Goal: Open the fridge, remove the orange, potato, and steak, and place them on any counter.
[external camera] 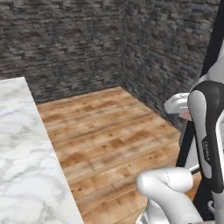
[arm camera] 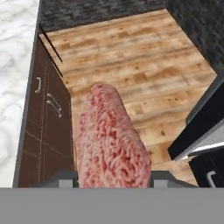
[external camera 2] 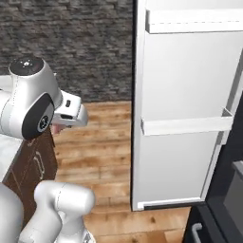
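The room has a wooden plank floor and dark stone walls. The white marble counter stands on the left side, over dark brown cabinets. On the right I see the fridge with its door swung open, the light grey inside of the door with its shelf rails facing the camera.

The gripper is closed on the steak, with one finger on each side of its near end. In the hand view the steak stands up from the fingers and hangs over the floor, between the cabinet front and the black fridge body. It is not above the counter yet. In the right base view a small pink piece of it shows under the hand.

I judge that the step in hand is carrying the steak from the fridge to the counter. The next move calls for bringing the hand sideways over the marble top, high enough to pass the counter edge, then lowering it and letting go.

The steak is an oblong slab, pinkish-red, with a rough grainy surface and rounded ends. It looks soft, so I would set it down flat.
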Available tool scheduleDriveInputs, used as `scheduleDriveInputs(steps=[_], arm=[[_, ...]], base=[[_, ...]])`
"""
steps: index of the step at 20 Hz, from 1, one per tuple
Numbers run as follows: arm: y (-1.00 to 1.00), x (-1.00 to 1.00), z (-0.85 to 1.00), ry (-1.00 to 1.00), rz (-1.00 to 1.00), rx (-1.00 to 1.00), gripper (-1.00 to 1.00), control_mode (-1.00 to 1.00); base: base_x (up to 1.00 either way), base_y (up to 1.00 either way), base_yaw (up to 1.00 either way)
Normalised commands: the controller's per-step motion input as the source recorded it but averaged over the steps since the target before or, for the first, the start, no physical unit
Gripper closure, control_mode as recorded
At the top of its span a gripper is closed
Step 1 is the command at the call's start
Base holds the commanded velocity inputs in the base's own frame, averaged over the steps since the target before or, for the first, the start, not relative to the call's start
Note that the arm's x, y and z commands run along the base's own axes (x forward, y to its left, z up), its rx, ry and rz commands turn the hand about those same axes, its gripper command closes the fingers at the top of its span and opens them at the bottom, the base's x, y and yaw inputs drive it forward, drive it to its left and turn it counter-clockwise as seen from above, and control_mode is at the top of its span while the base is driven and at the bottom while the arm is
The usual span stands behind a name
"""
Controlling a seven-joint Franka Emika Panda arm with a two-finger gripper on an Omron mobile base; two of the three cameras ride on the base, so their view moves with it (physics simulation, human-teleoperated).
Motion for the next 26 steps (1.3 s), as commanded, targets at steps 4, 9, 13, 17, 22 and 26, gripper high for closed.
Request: scheduleDriveInputs(steps=[4, 9, 13, 17, 22, 26], arm=[[0.00, 0.00, 0.00, 0.00, 0.00, 0.00, 1.00, 1.00], [0.00, 0.00, 0.00, 0.00, 0.00, 0.00, 1.00, 1.00], [0.00, 0.00, 0.00, 0.00, 0.00, 0.00, 1.00, 1.00], [0.00, 0.00, 0.00, 0.00, 0.00, 0.00, 1.00, 1.00], [0.00, 0.00, 0.00, 0.00, 0.00, 0.00, 1.00, 1.00], [0.00, 0.00, 0.00, 0.00, 0.00, 0.00, 1.00, 1.00]], base=[[-1.00, 0.34, 0.72], [-0.84, 0.43, 0.66], [-0.36, 0.33, 0.58], [0.03, 0.24, 0.40], [0.00, 0.43, 0.24], [0.00, 0.31, 0.07]])
